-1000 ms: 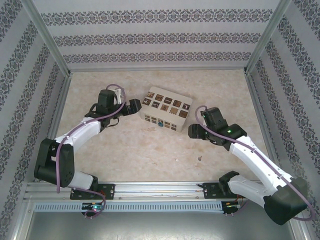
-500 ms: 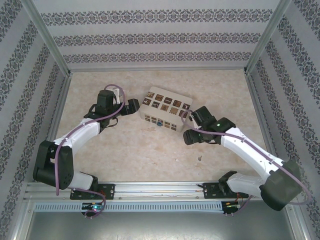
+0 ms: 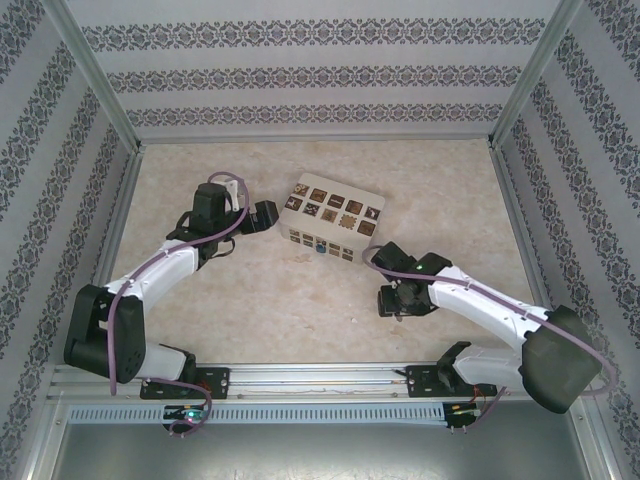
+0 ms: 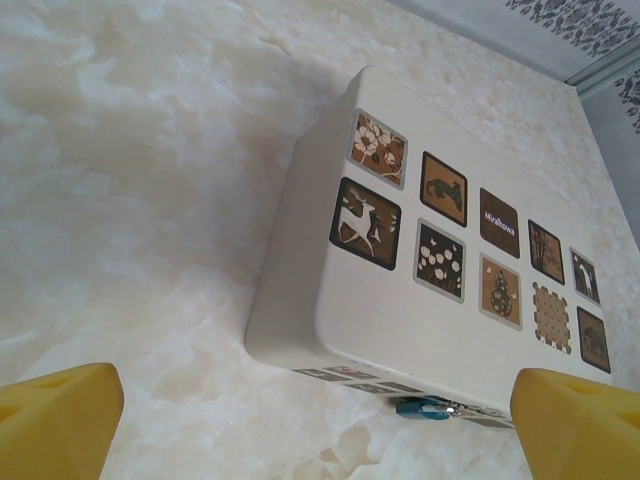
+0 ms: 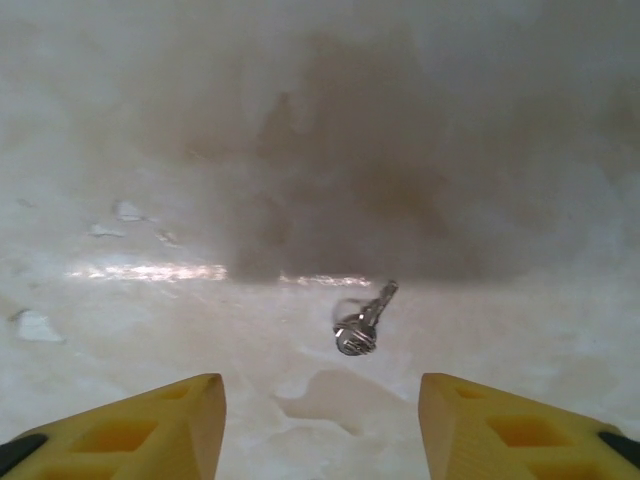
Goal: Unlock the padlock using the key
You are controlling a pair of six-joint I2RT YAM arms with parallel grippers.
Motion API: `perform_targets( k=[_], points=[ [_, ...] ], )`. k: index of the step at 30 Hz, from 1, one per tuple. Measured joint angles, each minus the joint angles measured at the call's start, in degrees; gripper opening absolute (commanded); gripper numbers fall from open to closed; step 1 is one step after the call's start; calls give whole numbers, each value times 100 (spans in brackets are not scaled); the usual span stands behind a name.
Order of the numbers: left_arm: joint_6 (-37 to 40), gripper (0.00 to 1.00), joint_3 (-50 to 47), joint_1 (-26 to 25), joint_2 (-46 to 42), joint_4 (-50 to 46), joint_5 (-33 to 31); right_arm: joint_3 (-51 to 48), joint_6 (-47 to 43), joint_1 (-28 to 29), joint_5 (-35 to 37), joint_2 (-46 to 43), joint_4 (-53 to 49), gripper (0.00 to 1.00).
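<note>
The small silvery key [image 5: 362,322] lies flat on the marble tabletop, just ahead of my right gripper [image 5: 320,430] and between the lines of its two yellow fingers [image 5: 150,425]. That gripper is open, with nothing between its fingers. From above, the right gripper [image 3: 398,305] points down at the table, near of the box. The tiny blue padlock [image 4: 425,407] hangs on the near side of the cream box [image 4: 400,300]; it also shows as the padlock [image 3: 320,245] from above. My left gripper [image 3: 268,214] is wide open beside the box's left end, touching nothing.
The cream box [image 3: 333,222] with dark patterned squares sits mid-table. Patterned walls with a metal frame [image 3: 105,90] enclose the table on three sides. Bare marble tabletop [image 3: 280,300] lies between the two arms.
My right arm has moved toward the near edge, coming down over the key, and its fingers have narrowed somewhat. The left arm and the box have stayed put.
</note>
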Motion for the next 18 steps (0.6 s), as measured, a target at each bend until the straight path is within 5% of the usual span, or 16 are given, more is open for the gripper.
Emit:
perform_targets(
  k=[18],
  points=[
    [-42,99,81,0,249,4,188,-195,212,0,203,577,286,42]
  ],
)
